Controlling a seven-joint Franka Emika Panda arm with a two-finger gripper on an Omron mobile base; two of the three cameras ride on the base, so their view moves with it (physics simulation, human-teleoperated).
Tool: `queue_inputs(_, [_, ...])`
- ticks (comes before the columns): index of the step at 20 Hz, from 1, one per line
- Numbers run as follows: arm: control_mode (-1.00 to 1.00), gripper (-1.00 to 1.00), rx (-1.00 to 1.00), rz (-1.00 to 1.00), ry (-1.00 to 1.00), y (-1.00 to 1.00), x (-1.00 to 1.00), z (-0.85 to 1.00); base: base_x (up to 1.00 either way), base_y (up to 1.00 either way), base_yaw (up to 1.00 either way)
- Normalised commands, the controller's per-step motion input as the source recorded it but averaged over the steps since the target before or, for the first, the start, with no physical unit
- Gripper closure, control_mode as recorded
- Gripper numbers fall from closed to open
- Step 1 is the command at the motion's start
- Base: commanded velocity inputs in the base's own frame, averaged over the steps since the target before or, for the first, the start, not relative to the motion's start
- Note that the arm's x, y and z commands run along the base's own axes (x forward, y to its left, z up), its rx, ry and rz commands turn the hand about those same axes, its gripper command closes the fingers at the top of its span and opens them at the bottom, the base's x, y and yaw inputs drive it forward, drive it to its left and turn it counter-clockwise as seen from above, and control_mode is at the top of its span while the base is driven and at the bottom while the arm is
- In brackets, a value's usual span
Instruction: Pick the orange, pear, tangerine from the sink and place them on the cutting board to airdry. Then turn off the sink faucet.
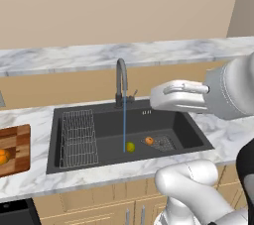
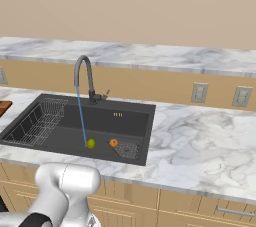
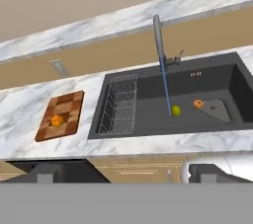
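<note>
Starting at your left, the cutting board lies flat on the marbled white counter, a rectangle of light and dark wooden strips with a reddish edge, and one round orange fruit already sits on it. Just beside it you have the sink, a deep, dark grey rectangular basin with a wire rack of thin bars along its left side. Behind the basin rises the sink faucet, a smooth dark gooseneck with a small side lever, and a thin blue stream of water falls from its spout. At the foot of that stream you see the pear, small, rounded and yellow-green, on the basin floor. Close to its right lies a second orange fruit, at the edge of the roughly triangular drain grate. The gripper hangs high above the counter's front edge, its dark fingertips set wide apart and holding nothing.
</note>
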Motion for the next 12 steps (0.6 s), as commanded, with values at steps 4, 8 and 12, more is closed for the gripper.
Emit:
queue_inputs(4, [-1.0,-1.0,-0.25,0.0,-0.02,-0.67,-0.2,0.14,0.0,0.0,0.0])
queue_inputs(8, [-1.0,-1.0,-0.02,0.0,0.02,-0.69,-0.04,0.12,0.0,0.0,0.0])
queue_inputs(12, [-1.0,-1.0,-0.01,0.0,0.03,-0.51,0.0,0.01,0.0,0.0,0.0])
